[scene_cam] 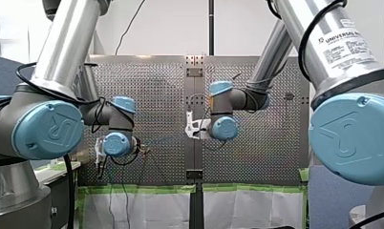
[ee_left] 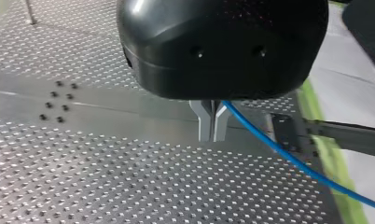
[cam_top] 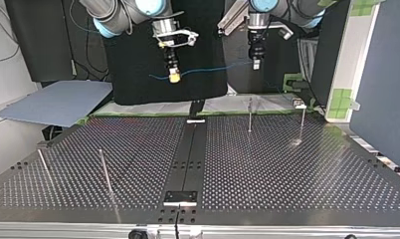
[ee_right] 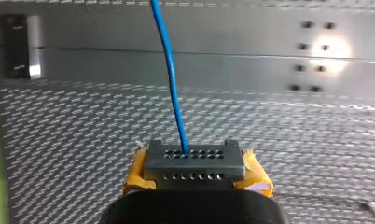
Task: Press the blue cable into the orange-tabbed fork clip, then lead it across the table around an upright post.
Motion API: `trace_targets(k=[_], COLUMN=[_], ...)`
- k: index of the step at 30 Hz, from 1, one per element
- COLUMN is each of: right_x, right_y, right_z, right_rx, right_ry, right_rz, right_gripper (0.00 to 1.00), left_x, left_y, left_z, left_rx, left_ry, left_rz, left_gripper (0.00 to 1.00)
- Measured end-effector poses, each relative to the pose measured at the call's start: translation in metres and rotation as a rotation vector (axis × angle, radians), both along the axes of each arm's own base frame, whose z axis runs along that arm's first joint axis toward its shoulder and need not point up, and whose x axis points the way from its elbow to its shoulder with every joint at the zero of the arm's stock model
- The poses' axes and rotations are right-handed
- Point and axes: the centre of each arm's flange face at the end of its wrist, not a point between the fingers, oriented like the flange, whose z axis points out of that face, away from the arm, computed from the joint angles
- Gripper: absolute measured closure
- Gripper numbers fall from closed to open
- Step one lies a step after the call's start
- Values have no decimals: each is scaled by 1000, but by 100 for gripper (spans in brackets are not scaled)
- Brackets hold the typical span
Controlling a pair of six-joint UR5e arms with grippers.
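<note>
The blue cable point(cam_top: 213, 68) hangs in the air between my two grippers, above the far edge of the perforated table. In the top view my left gripper point(cam_top: 256, 64) is at the right and my right gripper point(cam_top: 174, 75), with yellow pads, at the left. The left wrist view shows the metal fingers point(ee_left: 206, 122) shut on the blue cable point(ee_left: 288, 156), which trails away beside them. In the right wrist view the yellow-padded gripper point(ee_right: 195, 158) is shut on the cable point(ee_right: 169, 79), which runs straight ahead from it. I cannot make out the orange-tabbed clip.
Thin upright posts stand on the table point(cam_top: 267, 169): two at the top view's far right point(cam_top: 250, 115) point(cam_top: 302, 124) and two at its near left point(cam_top: 106, 172) point(cam_top: 45, 169). A dark centre rail point(cam_top: 190, 149) runs across the table. A small black fixture point(ee_left: 284, 135) sits beside my left fingers.
</note>
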Motion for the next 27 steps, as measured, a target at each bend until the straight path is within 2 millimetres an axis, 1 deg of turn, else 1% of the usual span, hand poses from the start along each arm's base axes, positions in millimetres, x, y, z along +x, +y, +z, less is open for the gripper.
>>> trace_targets(k=[4,8,10,12,15,20,23,27], right_x=[7,9,12,16,25,35,38,40], right_y=[-8,-11,-14,-18,-24,-27,-28,-29], right_z=[33,57,68,71,71,53,40,23], right_rx=[-42,-73,-86,-94,-103,-98,-89,-78], right_ry=[-46,-73,-82,-87,-97,-104,-105,-100], right_rz=[6,9,14,17,24,35,38,40], right_gripper=[100,100,100,100,100,100,100,100], left_x=[8,15,18,20,22,25,28,32], left_y=[-1,-3,-3,-3,-1,1,2,3], left_z=[14,28,37,45,57,74,74,65], left_rx=[-24,-58,-83,-110,-150,-206,-227,-239], left_ry=[-12,-31,-49,-68,-99,-159,-177,-182], left_rz=[-22,-27,-23,-19,-12,-3,2,8], left_gripper=[99,99,99,99,99,99,99,99])
